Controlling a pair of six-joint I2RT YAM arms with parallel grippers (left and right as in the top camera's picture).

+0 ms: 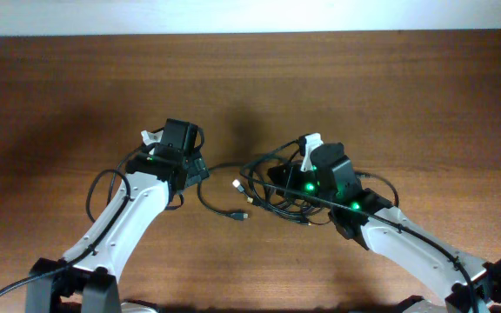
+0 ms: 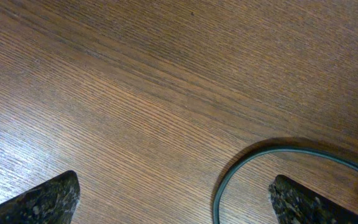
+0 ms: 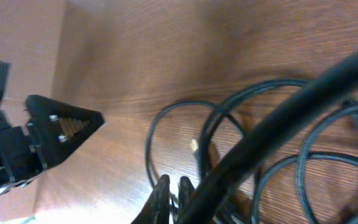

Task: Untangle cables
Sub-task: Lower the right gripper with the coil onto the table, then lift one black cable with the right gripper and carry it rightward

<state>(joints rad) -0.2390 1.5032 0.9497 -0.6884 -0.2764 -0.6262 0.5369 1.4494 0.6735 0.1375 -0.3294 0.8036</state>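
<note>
Big brown wooden worktop (image 1: 76,78) fills pretty much everything, with the 2 white arms coming in from the bottom edge, left arm (image 1: 124,217) and right arm (image 1: 407,243). The cables (image 1: 277,193) are a messy pile of thin black loops lying mid-worktop, mostly right under the right arm's wrist, with 1 strand (image 2: 260,153) trailing over toward the left one. The left gripper (image 2: 173,190) is spread wide just above the wood, and that strand curves between its tips without touching either. The right gripper (image 3: 171,190) is squeezed nearly together well above the loops; can't tell if it's actually pinching a cord. 2 little plug ends (image 1: 236,184) and (image 1: 243,216) poke out on the pile's left side.
</note>
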